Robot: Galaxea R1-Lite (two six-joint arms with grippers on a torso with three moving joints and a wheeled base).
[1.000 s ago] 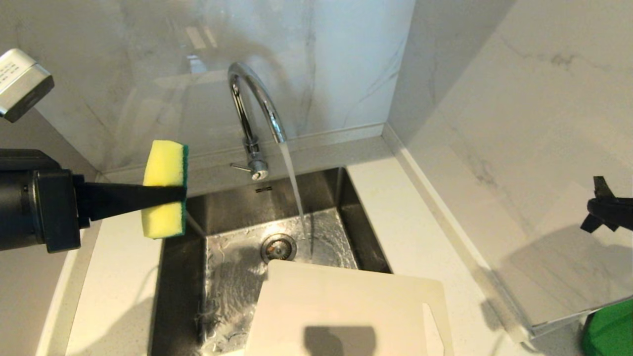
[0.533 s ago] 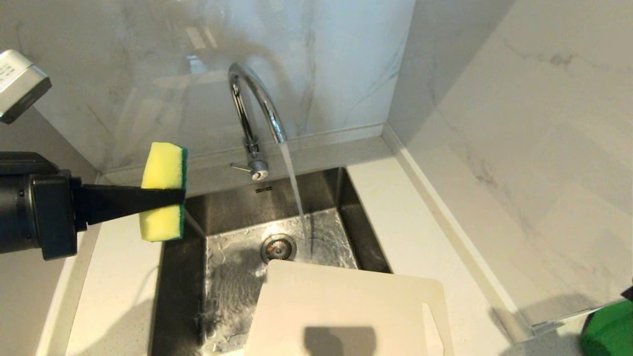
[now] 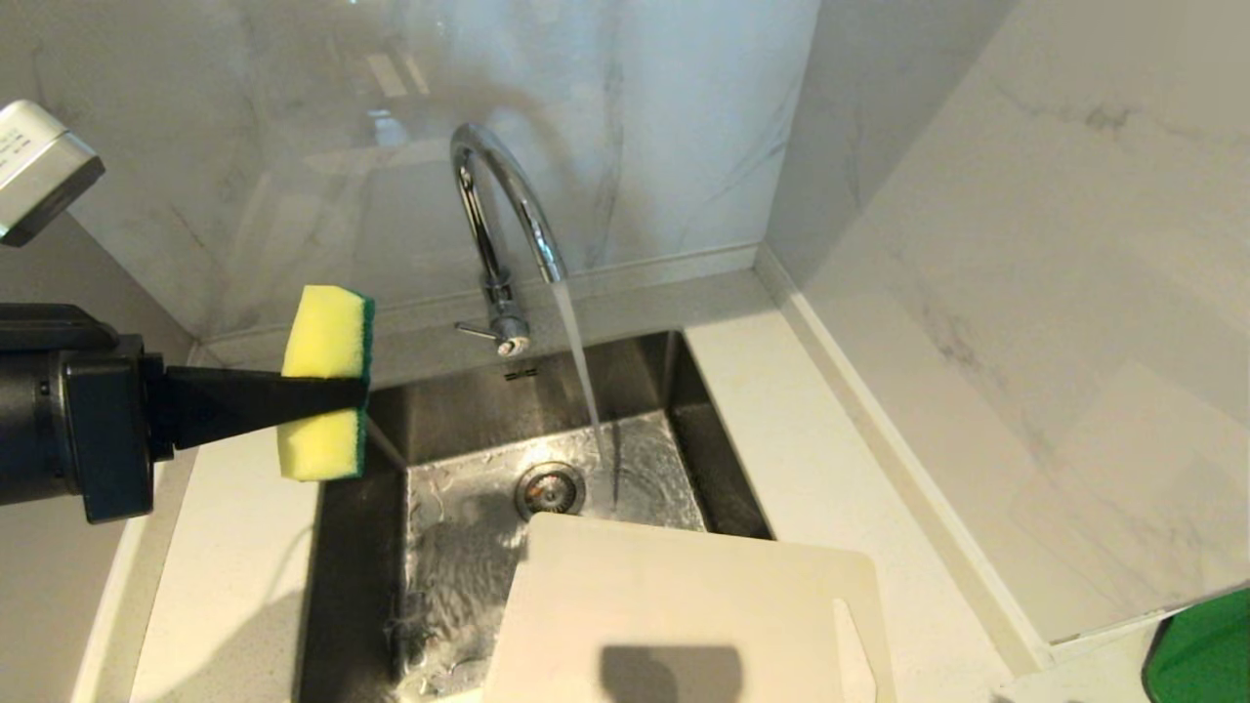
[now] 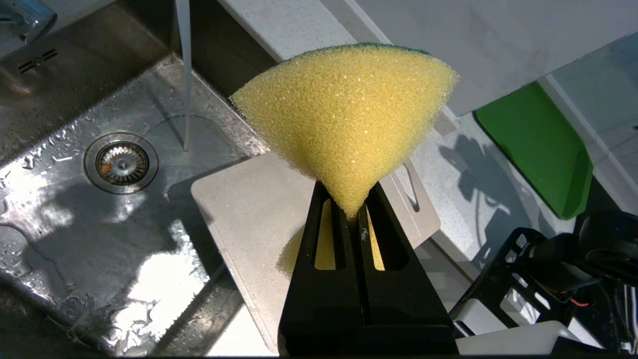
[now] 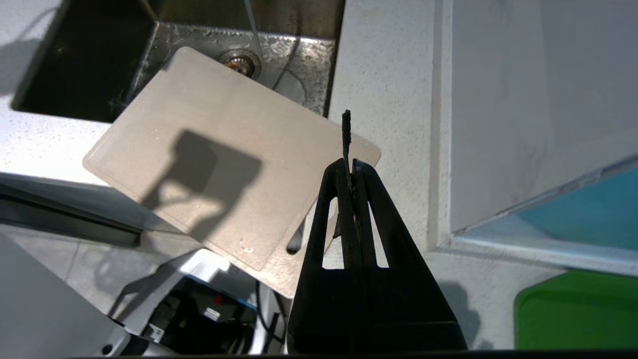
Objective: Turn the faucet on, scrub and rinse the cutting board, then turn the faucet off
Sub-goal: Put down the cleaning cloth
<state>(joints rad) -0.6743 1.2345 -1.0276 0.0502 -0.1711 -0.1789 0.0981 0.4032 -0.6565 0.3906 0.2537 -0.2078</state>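
Note:
The chrome faucet (image 3: 498,215) stands behind the sink with its lever (image 3: 480,333) pointing left, and a stream of water (image 3: 586,391) runs into the basin. The off-white cutting board (image 3: 684,615) lies at the front, its far end over the sink and its slot handle to the right; it also shows in the wrist views (image 4: 249,214) (image 5: 224,149). My left gripper (image 3: 356,391) hangs above the sink's left rim, shut on a yellow-and-green sponge (image 3: 327,381) (image 4: 349,114). My right gripper (image 5: 351,167) is shut above the board's handle corner, with a thin black sliver sticking out between its tips.
The steel sink (image 3: 352,547) is wet, with its drain (image 3: 550,488) near the middle. White counter runs along both sides. Marble walls close the back and right. A green tray-like thing (image 3: 1201,644) sits at the lower right, and a grey block (image 3: 39,166) at the upper left.
My right gripper, seen at the right edge a second ago, has dropped out of the head view. The left gripper and sponge have hardly moved. Water keeps running.

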